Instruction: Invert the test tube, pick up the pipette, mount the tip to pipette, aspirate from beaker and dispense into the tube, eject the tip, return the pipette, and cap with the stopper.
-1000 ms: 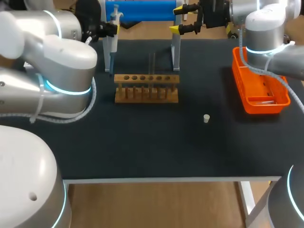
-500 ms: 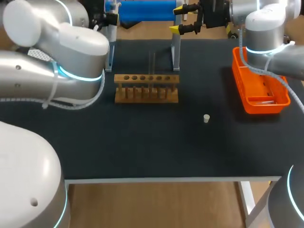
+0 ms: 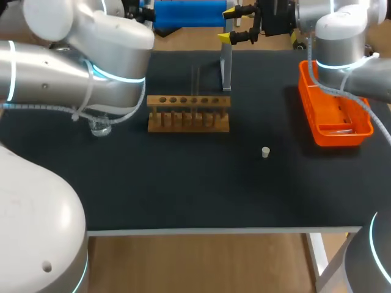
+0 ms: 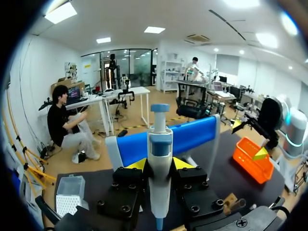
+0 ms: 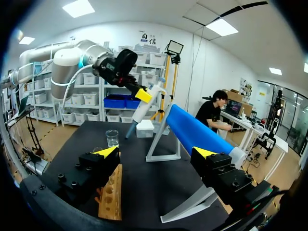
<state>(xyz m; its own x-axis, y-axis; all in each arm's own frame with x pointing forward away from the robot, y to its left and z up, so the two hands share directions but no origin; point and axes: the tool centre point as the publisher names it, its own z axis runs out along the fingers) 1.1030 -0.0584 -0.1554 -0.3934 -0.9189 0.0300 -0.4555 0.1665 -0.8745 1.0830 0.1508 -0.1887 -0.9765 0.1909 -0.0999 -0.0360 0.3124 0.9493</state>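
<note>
1. Over the last second the left arm (image 3: pixel 79 55) has swung up and across the upper left of the head view. It has carried its gripper from the stand's left leg to the very top edge. The beaker (image 3: pixel 101 127), hidden by the arm before, now shows just below its elbow at mid-left.
2. The black table (image 3: pixel 201 183) fills the middle of the frame.
3. The right arm (image 3: pixel 342 43) comes in at the upper right. The right gripper (image 3: pixel 228 24) sits at top centre, its yellow tips spread wide with nothing between them.
4. The white stand (image 3: pixel 226 67) with its blue bar is at top centre.
5. The orange tray (image 3: pixel 335 119) lies at the right side, below the right arm.
6. The wooden rack (image 3: pixel 188 113) stands just in front of the stand, slightly above centre. A thin test tube (image 3: pixel 195 82) stands upright in it.
7. The left gripper (image 4: pixel 159 164) is clamped on the pipette (image 4: pixel 160 144), which sits between both fingers with its blue plunger uppermost. In the right wrist view the pipette hangs tilted in the air, near the beaker.
8. The tip box (image 4: pixel 67 195) rests on the table beside the left gripper.
9. The small white stopper (image 3: pixel 265 152) lies alone right of centre, well apart from the rack.
</note>
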